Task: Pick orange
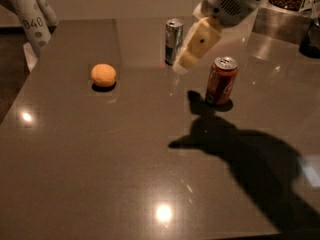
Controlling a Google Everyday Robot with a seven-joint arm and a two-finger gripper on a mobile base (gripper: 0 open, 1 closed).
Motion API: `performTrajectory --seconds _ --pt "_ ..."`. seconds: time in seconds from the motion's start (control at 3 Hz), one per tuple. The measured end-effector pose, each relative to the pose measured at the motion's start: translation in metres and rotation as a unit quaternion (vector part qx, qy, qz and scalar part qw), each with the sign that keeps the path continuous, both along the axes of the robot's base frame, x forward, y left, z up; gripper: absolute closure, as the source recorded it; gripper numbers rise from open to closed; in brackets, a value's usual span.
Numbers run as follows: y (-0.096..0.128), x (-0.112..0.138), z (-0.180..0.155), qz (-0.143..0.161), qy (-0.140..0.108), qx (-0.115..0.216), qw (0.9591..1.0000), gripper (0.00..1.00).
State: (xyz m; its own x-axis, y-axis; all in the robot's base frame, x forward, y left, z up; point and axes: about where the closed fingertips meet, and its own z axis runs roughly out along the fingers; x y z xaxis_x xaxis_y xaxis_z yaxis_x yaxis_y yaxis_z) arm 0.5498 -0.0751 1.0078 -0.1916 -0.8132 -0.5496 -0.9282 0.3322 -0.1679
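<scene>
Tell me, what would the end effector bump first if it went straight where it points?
Probably the tabletop: the end effector, beside the silver can, points down and left, short of the orange. Depth is unclear.

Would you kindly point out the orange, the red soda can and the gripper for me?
orange (103, 75), camera view, middle of its rind.
red soda can (220, 84), camera view, middle of its side.
gripper (182, 63), camera view, its cream tip, hovering beside the silver can (173, 41).

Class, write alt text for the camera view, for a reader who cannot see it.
The robot's end effector hangs above a dark glossy table, between a silver can and a red soda can. The orange sits alone farther left in the picture, untouched.
</scene>
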Motion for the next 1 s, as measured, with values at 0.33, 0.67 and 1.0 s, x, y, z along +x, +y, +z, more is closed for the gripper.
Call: performTrajectory --seconds 0.33,0.67,1.0 --pt "0.038 0.025 -0.015 -0.021 0.013 0.005 0.9997 0.0" --pt "0.078 0.047 -0.041 -0.04 0.024 -0.006 0.9989 0.0" --pt "0.127 0.066 -0.072 -0.051 0.039 -0.015 0.9978 0.0"
